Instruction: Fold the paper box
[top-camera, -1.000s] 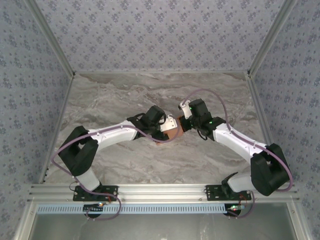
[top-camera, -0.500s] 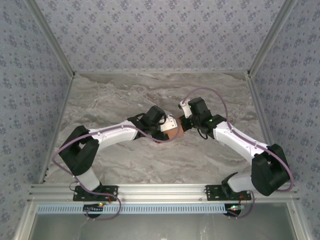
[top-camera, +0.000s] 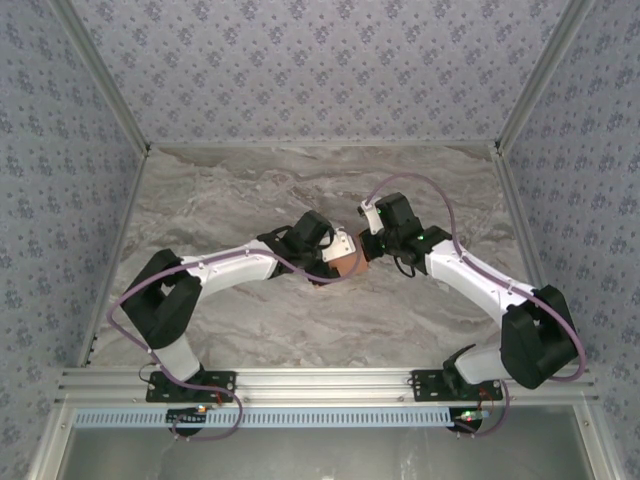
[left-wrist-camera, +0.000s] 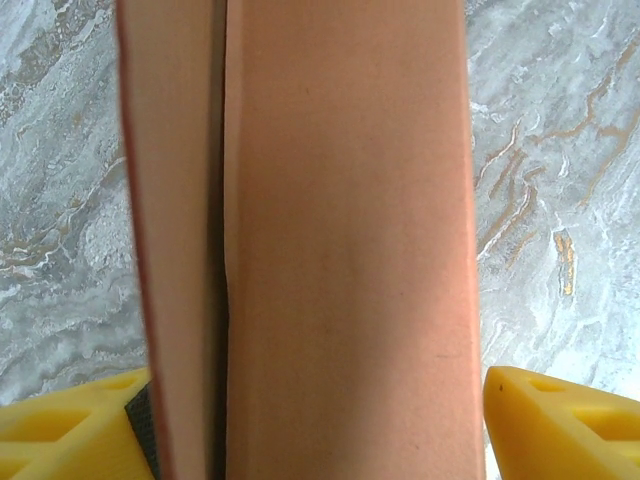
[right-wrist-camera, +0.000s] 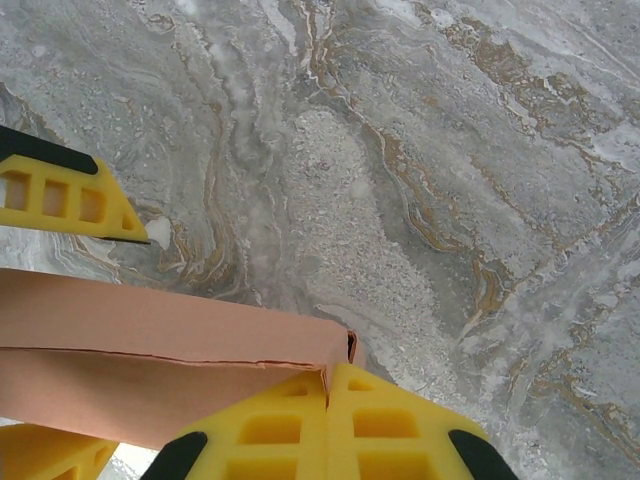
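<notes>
Box (left-wrist-camera: 340, 240) and the two grippers, at mid-table (top-camera: 240, 190) in the overhead view.

Left wrist view: the box stands on edge as a tall band from top to bottom of the frame, between the spread jaws of the left gripper (left-wrist-camera: 310, 400). The lower-left finger (left-wrist-camera: 60, 430) has its dark pad against the box. The lower-right finger (left-wrist-camera: 560, 425) stands just clear of it, with a sliver of table between, so the jaws are apart and not clamped.

Right wrist view: the box enters from the left edge and ends near bottom centre. The right gripper (right-wrist-camera: 328, 378) has its fingers pressed together, tips touching that end.

A seam runs along the box. Both of its ends are cut off in the left wrist view. Whether a thin flap sits in the right gripper's seam cannot be made out. In the overhead view the wrists cover most of the box.
</notes>
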